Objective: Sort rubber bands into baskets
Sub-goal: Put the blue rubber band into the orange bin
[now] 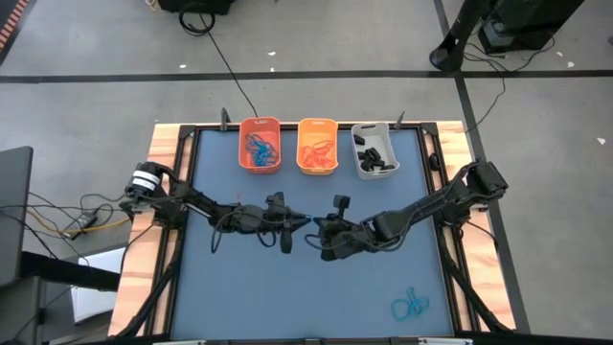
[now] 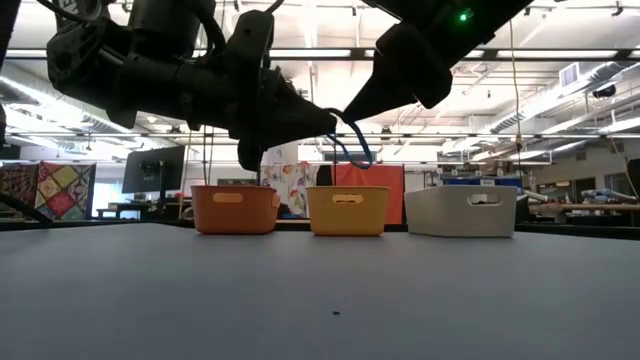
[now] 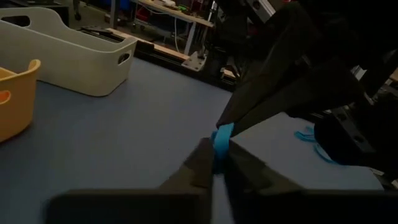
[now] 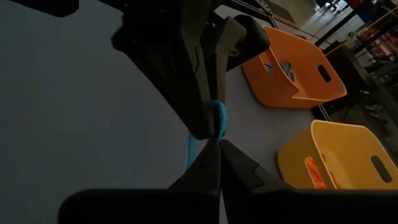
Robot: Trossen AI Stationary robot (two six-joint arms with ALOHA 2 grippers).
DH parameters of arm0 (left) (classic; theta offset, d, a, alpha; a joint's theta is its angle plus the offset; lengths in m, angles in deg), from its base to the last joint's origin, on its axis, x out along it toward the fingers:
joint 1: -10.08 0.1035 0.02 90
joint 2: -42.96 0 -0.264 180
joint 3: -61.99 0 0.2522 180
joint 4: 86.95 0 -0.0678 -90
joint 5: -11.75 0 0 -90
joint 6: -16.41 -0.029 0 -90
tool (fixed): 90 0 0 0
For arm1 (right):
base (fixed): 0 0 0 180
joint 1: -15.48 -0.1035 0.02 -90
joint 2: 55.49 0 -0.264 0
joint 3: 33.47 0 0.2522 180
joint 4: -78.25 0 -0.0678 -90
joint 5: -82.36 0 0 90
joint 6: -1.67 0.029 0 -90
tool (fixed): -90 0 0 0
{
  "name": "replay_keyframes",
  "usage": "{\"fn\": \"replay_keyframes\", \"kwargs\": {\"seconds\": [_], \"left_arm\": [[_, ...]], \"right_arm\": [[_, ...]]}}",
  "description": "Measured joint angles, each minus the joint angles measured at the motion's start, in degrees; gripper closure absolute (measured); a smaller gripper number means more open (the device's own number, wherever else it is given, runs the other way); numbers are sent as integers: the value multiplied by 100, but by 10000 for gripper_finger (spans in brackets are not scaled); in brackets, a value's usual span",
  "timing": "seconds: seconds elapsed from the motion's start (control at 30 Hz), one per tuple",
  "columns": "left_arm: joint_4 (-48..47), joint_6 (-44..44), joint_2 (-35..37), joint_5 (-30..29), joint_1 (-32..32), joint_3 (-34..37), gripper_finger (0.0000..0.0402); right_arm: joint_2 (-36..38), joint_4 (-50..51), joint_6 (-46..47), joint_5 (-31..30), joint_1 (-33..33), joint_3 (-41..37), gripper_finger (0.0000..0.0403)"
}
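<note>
A blue rubber band point(image 3: 222, 138) hangs over the middle of the table between my two grippers, whose tips meet there. My left gripper point(image 3: 214, 155) comes from the table's left and is shut on it. My right gripper point(image 4: 217, 142) comes from the right and is shut on it too. In the low view a loop of the band point(image 2: 352, 146) dangles under the two tips. The orange basket point(image 1: 260, 144), yellow-orange basket point(image 1: 317, 146) and grey-white basket point(image 1: 374, 149) stand in a row at the far edge. They hold blue, orange and black bands. My left gripper pinches the blue band's upper part between its two fingertips. The fingers lie about level and come from the table's left. The band is lifted clear of the table. My right gripper pinches the band's end point(image 4: 217, 127) between its two fingertips. Its fingers slant downward from the table's right, tip to tip with the left gripper. A strand point(image 4: 193, 149) hangs slack below.
A small heap of blue bands point(image 1: 409, 306) lies near the table's front right corner. Wooden rails point(image 1: 144, 259) and dark frames border the blue mat on both sides. The near half of the mat is open.
</note>
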Motion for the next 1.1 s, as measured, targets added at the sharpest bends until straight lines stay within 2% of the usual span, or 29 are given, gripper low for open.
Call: {"fn": "replay_keyframes", "kwargs": {"seconds": [0.07, 0.2, 0.47, 0.63, 0.83, 0.97, 1.1], "left_arm": [[0, -7, 0, 0, 9, 0, 389], [-197, -146, 144, 26, 138, 0, 390], [-1791, -473, 1243, 177, 811, 2, 397], [-3179, -762, 2109, 181, 1448, 4, 396], [-4259, -1086, 2839, 179, 2298, 7, 396], [-4555, -1448, 2914, 218, 2875, 6, 396], [-4637, -1518, 2737, 753, 3606, 6, 396]], "right_arm": [[0, 5, 63, 2, -3, 0, 386], [2, 180, 410, 2, -4, 0, 355], [4, 1347, 1656, 48, -47, 2, 286], [4, 2181, 2757, 859, -189, 2, 261], [4, 2839, 3812, 1885, -576, 2, 258], [4, 3023, 4474, 2492, -892, 2, 263], [4, 2993, 5149, 2904, -1173, 2, 265]]}}
